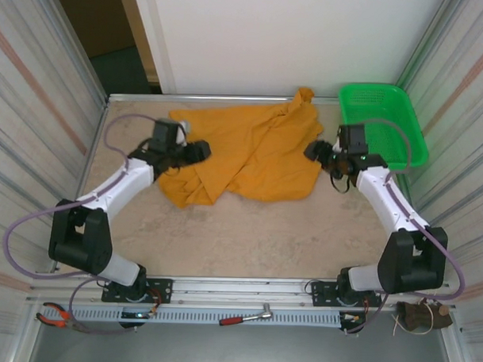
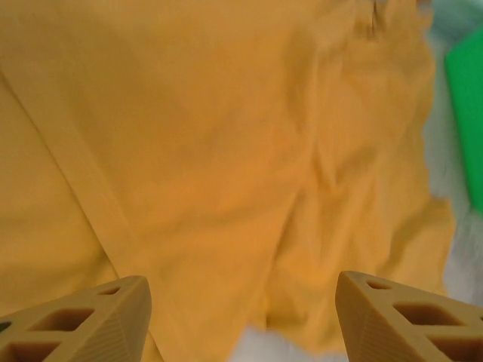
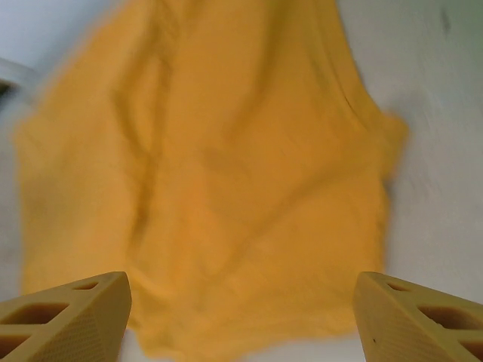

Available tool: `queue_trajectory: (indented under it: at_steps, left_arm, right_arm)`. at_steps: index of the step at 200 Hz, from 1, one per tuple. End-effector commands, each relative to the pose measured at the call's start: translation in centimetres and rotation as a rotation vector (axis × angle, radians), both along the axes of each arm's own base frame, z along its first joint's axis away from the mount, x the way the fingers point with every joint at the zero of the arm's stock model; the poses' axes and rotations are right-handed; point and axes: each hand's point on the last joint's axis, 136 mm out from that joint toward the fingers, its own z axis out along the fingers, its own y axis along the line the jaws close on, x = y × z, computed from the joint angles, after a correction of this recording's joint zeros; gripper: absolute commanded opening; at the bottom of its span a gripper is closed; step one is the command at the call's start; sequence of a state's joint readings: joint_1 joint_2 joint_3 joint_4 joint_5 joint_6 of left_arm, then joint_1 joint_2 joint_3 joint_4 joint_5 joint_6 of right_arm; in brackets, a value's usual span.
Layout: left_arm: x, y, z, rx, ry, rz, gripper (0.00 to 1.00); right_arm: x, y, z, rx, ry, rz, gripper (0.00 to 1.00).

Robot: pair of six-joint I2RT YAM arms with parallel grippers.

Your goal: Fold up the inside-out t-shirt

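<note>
On your left, the left gripper [image 1: 196,152] hangs over the bunched near-left part of the inside-out t-shirt [image 1: 258,150]. From above you cannot tell whether it touches the cloth. In the left wrist view its tan fingers [image 2: 90,320] stand wide apart at the bottom corners. The left gripper [image 2: 241,290] is open and has hold of nothing, with the t-shirt [image 2: 226,151] lying in soft creases beyond the tips. The shirt itself lies crumpled across the far middle of the table [image 1: 247,237]. The cloth facing you is plain mustard-orange, and the near-left side is gathered into thick folds. One corner reaches up to the far edge by the white wall. Moving right, the right gripper [image 1: 314,150] sits at the shirt's right edge. In the right wrist view its fingers [image 3: 68,317] are likewise spread wide with nothing pinched between them. The right gripper [image 3: 241,286] is open there, and the t-shirt [image 3: 211,166] is laid out ahead of it on the pale tabletop. Furthest right, the green basket [image 1: 375,102] stands in the far right corner, just beside the shirt's raised corner. A blurred edge of the basket [image 2: 464,113] shows in the left wrist view.
</note>
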State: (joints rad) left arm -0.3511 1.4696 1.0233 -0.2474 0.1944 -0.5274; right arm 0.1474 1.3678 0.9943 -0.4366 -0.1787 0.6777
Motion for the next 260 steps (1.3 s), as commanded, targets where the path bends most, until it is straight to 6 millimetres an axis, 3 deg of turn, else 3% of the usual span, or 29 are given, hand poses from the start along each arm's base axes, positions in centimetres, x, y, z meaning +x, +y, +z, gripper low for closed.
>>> queue_trajectory:
  at_steps: [1,41,116,130,144,149,157,189,222,260]
  left_arm:
    - [-2.4,0.7,-3.6,0.124,0.057,0.055,0.66]
    - [-3.9,-1.6,-8.6,0.192,0.154,0.027,0.65]
    - [-3.3,-2.5,-11.3,0.189,0.197,0.029,0.64]
    - [-2.9,-2.8,-11.5,0.187,0.189,0.026,0.55]
    - [-2.3,-2.8,-11.3,0.187,0.172,0.024,0.29]
    - [-2.0,-2.7,-11.0,0.183,0.162,0.024,0.17]
    - [-1.6,-2.5,-10.3,0.175,0.151,0.026,0.0]
    - [-0.3,0.2,-4.5,0.103,0.063,0.073,0.0]
    - [-0.1,4.7,2.0,-0.04,-0.018,0.16,0.0]
    - [-1.0,8.6,6.3,-0.197,-0.038,0.223,0.0]
  right_arm:
    - [-2.3,0.3,-3.6,0.009,0.063,-0.011,0.77]
    - [-3.7,1.7,-7.0,0.018,0.116,0.027,0.77]
    - [-1.4,2.7,-9.7,0.005,0.158,0.028,0.73]
    - [-0.9,3.2,-10.3,0.029,0.161,0.035,0.59]
    - [-0.6,3.6,-10.5,0.042,0.165,0.047,0.16]
    - [-0.6,3.6,-10.3,0.045,0.164,0.052,0.0]
    - [-0.7,3.5,-9.7,0.044,0.152,0.056,0.0]
    - [-1.9,1.1,-4.8,0.026,0.067,0.027,0.0]
    - [-4.5,-2.4,1.4,0.03,-0.03,-0.039,0.0]
    - [-8.3,-4.7,7.1,0.057,-0.105,-0.099,0.0]
